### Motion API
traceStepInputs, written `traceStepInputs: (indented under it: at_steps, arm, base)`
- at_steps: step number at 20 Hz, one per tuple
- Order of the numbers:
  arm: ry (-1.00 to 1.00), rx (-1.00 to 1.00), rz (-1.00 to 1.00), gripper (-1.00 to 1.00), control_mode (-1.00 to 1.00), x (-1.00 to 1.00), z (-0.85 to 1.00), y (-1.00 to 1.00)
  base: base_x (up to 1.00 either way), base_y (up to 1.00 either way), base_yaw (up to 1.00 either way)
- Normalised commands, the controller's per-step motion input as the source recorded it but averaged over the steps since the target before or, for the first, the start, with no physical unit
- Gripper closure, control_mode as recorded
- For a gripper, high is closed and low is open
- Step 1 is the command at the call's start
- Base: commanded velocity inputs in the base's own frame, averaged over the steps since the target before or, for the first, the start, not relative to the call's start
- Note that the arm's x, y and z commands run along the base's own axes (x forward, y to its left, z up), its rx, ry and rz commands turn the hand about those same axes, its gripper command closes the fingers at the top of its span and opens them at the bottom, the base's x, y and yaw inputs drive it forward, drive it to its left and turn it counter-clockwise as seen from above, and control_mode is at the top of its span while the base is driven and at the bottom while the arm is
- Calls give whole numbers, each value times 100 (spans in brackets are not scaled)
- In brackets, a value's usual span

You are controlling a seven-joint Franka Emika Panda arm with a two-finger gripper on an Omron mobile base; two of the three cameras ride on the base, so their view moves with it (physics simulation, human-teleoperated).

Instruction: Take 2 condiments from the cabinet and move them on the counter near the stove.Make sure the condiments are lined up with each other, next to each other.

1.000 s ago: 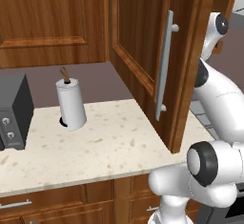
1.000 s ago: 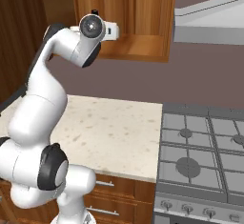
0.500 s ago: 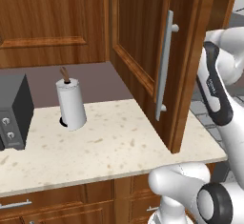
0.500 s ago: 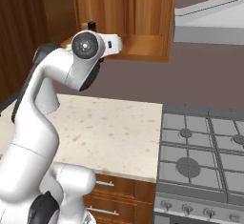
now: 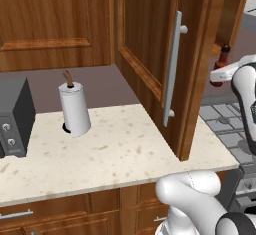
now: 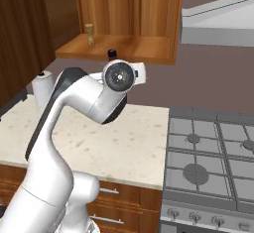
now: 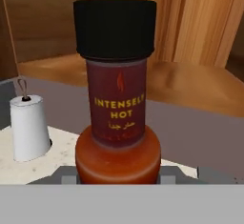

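We hold the hot-sauce bottle (image 7: 117,104) upright between closed fingers, just outside the open cabinet (image 6: 119,46); the stove (image 6: 213,152) lies below, the shaker (image 6: 89,33) waits on the cabinet shelf.

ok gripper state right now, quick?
Gripper: shut on the dark red-brown hot sauce bottle with black cap, carried outside the reddish-brown wooden wall cabinet.
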Motion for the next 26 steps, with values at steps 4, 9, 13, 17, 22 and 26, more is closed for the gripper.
traceStepInputs:
  at_steps: [4, 9, 13, 17, 22, 26]
  arm:
    - [10, 0, 13, 100, -100, -4, -100, -59]
    - [9, 0, 18, 100, -100, 0, -100, -58]
    - [3, 0, 20, 100, -100, 6, -80, -39]
    - [4, 0, 16, 100, -100, 18, -45, -5]
    - [8, 0, 13, 100, -100, 25, -47, 0]
    - [5, 0, 10, 100, -100, 23, -49, -3]
  base:
    - [0, 0, 0]
    - [0, 0, 0]
    - [0, 0, 0]
    - [0, 0, 0]
    - [0, 0, 0]
    - [0, 0, 0]
